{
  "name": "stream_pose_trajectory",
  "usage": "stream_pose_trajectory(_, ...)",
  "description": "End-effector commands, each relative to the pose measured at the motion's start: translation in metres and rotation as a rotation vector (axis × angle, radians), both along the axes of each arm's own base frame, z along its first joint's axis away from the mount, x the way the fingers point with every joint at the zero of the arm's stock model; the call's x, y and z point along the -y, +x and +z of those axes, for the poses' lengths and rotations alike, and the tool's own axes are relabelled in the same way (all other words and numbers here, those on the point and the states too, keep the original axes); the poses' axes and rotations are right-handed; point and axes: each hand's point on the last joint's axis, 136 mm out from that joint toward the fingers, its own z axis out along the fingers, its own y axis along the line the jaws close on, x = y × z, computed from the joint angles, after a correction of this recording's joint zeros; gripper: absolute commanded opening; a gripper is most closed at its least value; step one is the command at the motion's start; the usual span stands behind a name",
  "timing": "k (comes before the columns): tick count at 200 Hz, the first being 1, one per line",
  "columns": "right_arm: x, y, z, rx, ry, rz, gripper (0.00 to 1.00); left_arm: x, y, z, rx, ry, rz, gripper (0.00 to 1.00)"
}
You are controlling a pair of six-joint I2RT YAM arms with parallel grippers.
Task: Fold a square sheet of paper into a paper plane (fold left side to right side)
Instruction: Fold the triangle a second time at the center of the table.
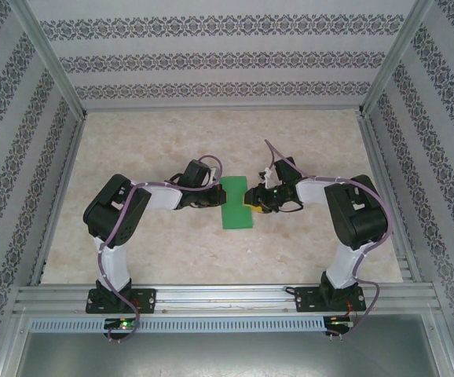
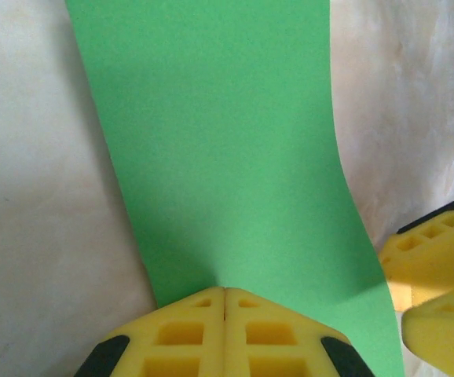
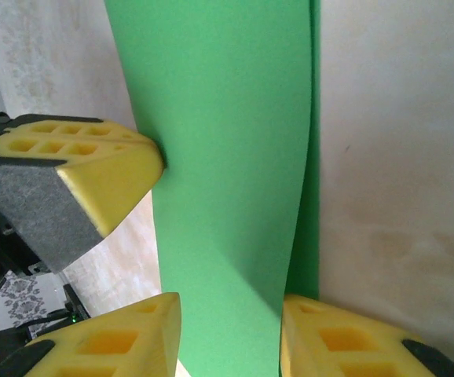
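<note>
1. Top external view: the pale marbled table (image 1: pixel 172 251) was seen between patterned walls.
2. The square sheet of paper (image 1: pixel 236 203), doubled into a green rectangle, was laid at the table's centre between both grippers.
3. The left gripper (image 2: pixel 224 302) was closed on nothing, its tips set against the sheet's edge.
4. The right gripper (image 3: pixel 228 306) was held partly open, its jaws astride the sheet's lifted upper layer.

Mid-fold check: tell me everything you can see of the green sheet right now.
The square sheet of paper is plain bright green, thin and matte, doubled into a narrow strip lying on the marbled table between the arms. In the right wrist view its upper layer bows up, showing the lower layer along one edge. The shut left pincer meets one long edge; the right pincer stands with jaws apart astride the other side.
</note>
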Motion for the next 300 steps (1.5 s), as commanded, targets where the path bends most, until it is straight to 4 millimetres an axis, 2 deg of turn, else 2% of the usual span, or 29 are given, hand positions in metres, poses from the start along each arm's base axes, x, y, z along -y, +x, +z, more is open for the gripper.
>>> stream_pose_trajectory(1, -0.001, 0.010, 0.003, 0.016, 0.023, 0.001, 0.35, -0.007, -0.015, -0.020, -0.050, 0.049, -0.004, 0.00)
stream_pose_trajectory(67, 0.003, 0.005, -0.014, -0.016, -0.011, 0.006, 0.17, -0.002, -0.007, -0.004, -0.014, 0.033, -0.014, 0.00)
stream_pose_trajectory(93, 0.005, 0.001, -0.017, -0.021, -0.025, 0.008, 0.09, 0.000, -0.004, 0.004, 0.003, 0.036, -0.022, 0.03)
stream_pose_trajectory(123, 0.005, 0.000, -0.014, -0.016, -0.023, 0.006, 0.02, -0.001, 0.000, 0.024, 0.058, 0.035, -0.034, 0.10)
stream_pose_trajectory(149, 0.004, 0.001, -0.006, -0.012, -0.009, -0.010, 0.01, -0.004, -0.003, 0.047, 0.137, 0.049, -0.060, 0.17)
stream_pose_trajectory(174, 0.003, 0.002, 0.005, -0.010, 0.004, -0.029, 0.01, 0.000, -0.022, 0.068, 0.228, 0.088, -0.136, 0.26)
stream_pose_trajectory(197, 0.003, 0.002, 0.010, -0.035, 0.012, -0.047, 0.01, 0.010, -0.050, 0.072, 0.300, 0.192, -0.250, 0.35)
stream_pose_trajectory(227, 0.000, -0.001, 0.009, -0.057, 0.019, -0.048, 0.00, 0.027, -0.086, 0.067, 0.373, 0.327, -0.380, 0.46)
stream_pose_trajectory(257, 0.001, -0.001, 0.010, -0.057, 0.016, -0.055, 0.00, 0.048, -0.113, 0.059, 0.436, 0.433, -0.478, 0.57)
stream_pose_trajectory(283, 0.001, -0.001, 0.009, -0.059, 0.015, -0.055, 0.00, 0.064, -0.123, 0.046, 0.463, 0.525, -0.530, 0.64)
stream_pose_trajectory(300, 0.001, -0.001, 0.009, -0.059, 0.015, -0.055, 0.00, 0.070, -0.120, 0.039, 0.479, 0.601, -0.532, 0.67)
